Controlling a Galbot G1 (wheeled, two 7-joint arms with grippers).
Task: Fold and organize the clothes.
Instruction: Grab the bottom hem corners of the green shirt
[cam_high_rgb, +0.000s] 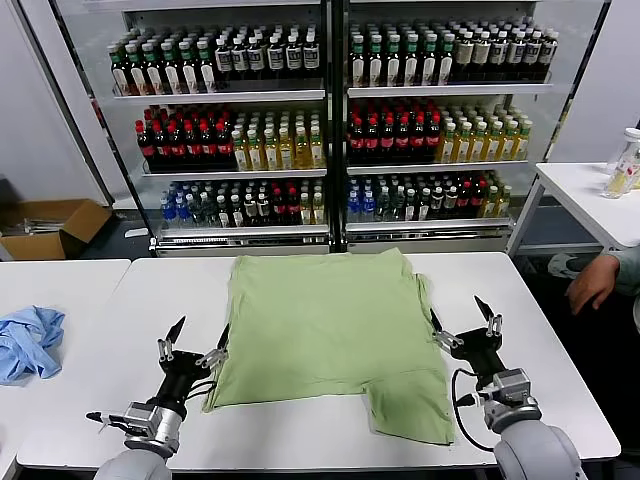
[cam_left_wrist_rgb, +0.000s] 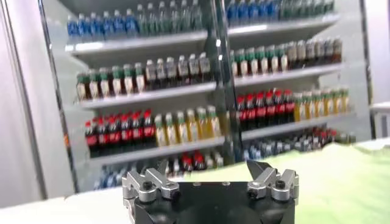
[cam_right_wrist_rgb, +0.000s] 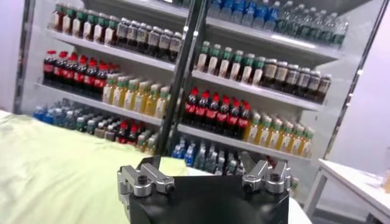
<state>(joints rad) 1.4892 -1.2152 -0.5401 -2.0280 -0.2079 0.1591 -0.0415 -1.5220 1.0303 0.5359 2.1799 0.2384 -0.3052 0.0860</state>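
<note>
The light green polo shirt (cam_high_rgb: 330, 335) lies flat on the white table (cam_high_rgb: 300, 440), partly folded, with one flap reaching toward the near edge at the right; its buttons and chest print do not show. My left gripper (cam_high_rgb: 200, 335) is open and empty, at the shirt's left edge near its lower corner. My right gripper (cam_high_rgb: 458, 318) is open and empty, just beside the shirt's right edge. The shirt shows as a green surface in the left wrist view (cam_left_wrist_rgb: 341, 176) and the right wrist view (cam_right_wrist_rgb: 55, 170).
A light blue cloth (cam_high_rgb: 25, 340) lies on the table at far left. Shelves of bottles (cam_high_rgb: 330, 120) stand behind the table. A person's hand (cam_high_rgb: 592, 282) rests near the table's right side. A cardboard box (cam_high_rgb: 50, 228) sits on the floor at left.
</note>
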